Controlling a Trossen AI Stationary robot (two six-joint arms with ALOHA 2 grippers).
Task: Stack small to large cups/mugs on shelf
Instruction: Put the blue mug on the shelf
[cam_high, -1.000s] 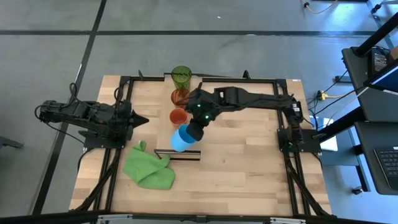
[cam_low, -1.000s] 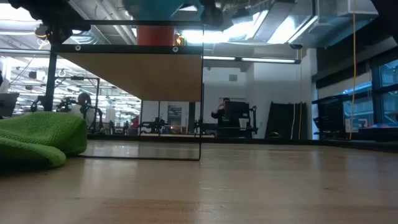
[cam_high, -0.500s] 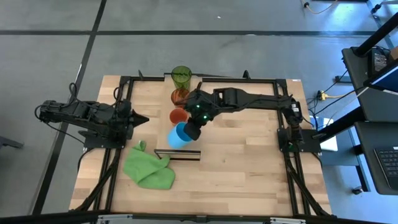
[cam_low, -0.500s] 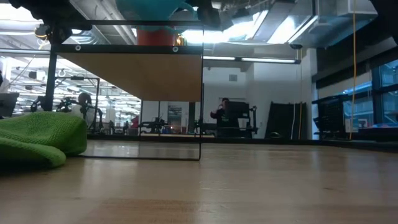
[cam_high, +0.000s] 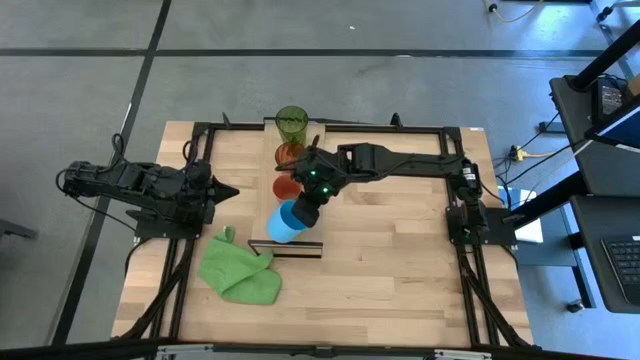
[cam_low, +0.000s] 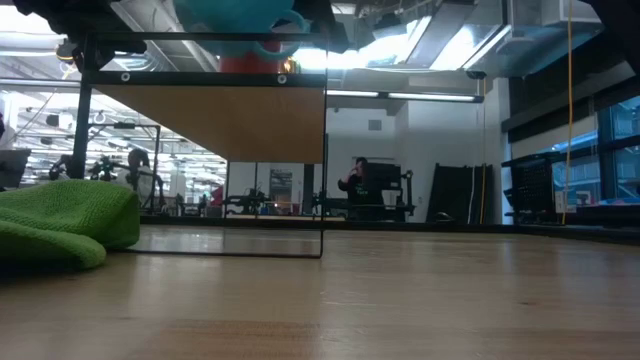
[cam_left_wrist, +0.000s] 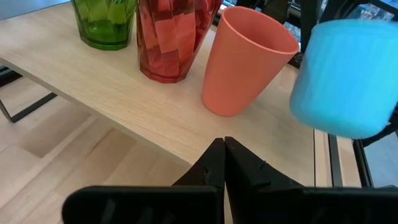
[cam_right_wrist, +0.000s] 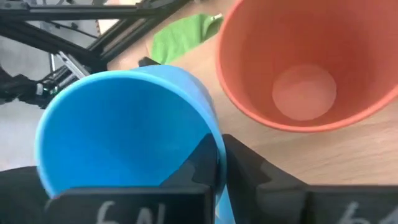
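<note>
On the pale shelf (cam_left_wrist: 124, 93) the green tumbler (cam_high: 291, 122), the red-orange tumbler (cam_high: 289, 154) and the small red cup (cam_high: 285, 187) stand upright in a row on their bases. My right gripper (cam_high: 303, 212) is shut on the light-blue mug (cam_high: 284, 224), just beyond the small red cup (cam_right_wrist: 305, 62) near the shelf's near end (cam_high: 300, 247). The low view shows the mug (cam_low: 235, 15) at the top, over the shelf (cam_low: 225, 120). My left gripper (cam_high: 232, 190) waits shut at the table's left side, pointing at the shelf. My right gripper pinches the mug's side wall at the rim (cam_right_wrist: 214, 140): one finger (cam_right_wrist: 202, 165) is inside the mug, the other (cam_right_wrist: 245, 168) outside. It reaches in from above, slanting from the table's right. The mug is tilted; from the left wrist view it (cam_left_wrist: 348, 74) seems to hang clear above the board.
A crumpled green cloth (cam_high: 240, 268) lies on the tabletop near the shelf's near-left corner. Dark frame rails (cam_high: 190, 250) run along the table's sides. Bare tabletop (cam_high: 390, 270) stretches to the right of the shelf.
My right gripper has carried the blue mug a little toward the table's left and slightly lower over the shelf's near end. The hold stays the same.
</note>
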